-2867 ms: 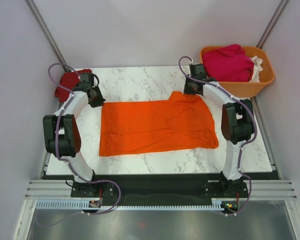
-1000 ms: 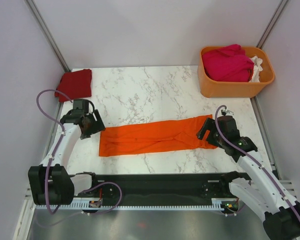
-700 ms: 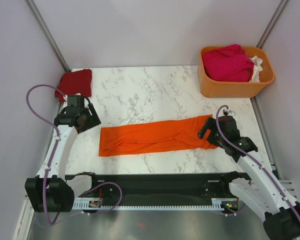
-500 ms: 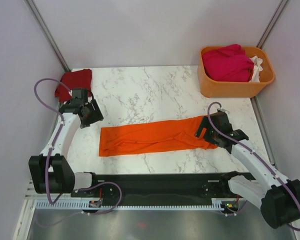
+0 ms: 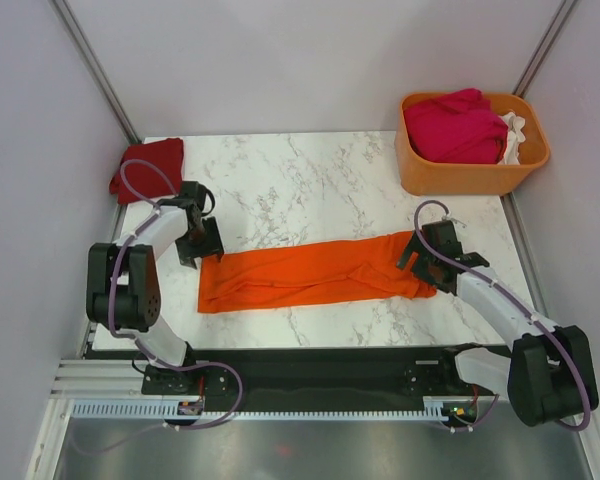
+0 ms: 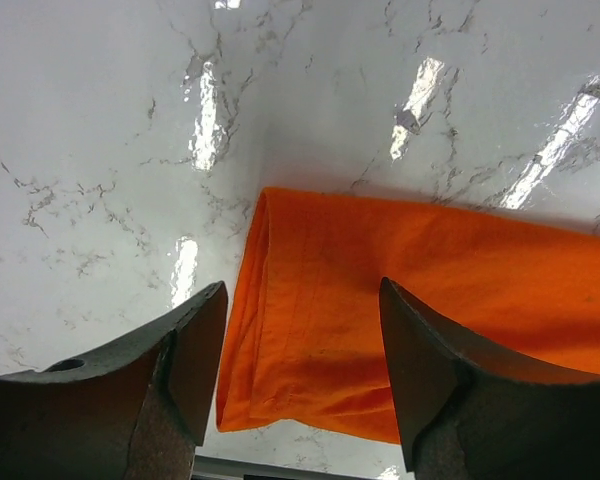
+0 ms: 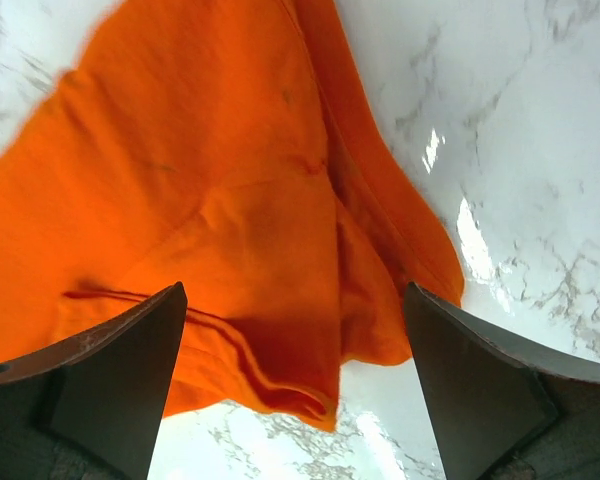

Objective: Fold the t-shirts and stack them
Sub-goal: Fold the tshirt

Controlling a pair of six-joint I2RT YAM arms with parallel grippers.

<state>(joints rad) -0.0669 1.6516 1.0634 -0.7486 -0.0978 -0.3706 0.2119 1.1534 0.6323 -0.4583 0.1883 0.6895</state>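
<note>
Bright orange cloth t-shirt lies lengthwise-folded; my left gripper and right gripper hang released over its ends; next, I'd pinch them.

A glossy white marble table stands between plain pale lilac walls.

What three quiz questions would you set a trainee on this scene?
1. True or false: the bright orange cloth t-shirt lies spread out unfolded.
2. The folded dark red cloth t-shirt lies: A, at the white marble table's far-left corner; B, between the hands; C, at the near edge.
3. Fill in: the left hand and right hand each hover ____ over an end of the orange shirt.
Key: 1 false, folded into a strip; 2 A; 3 open.
</note>
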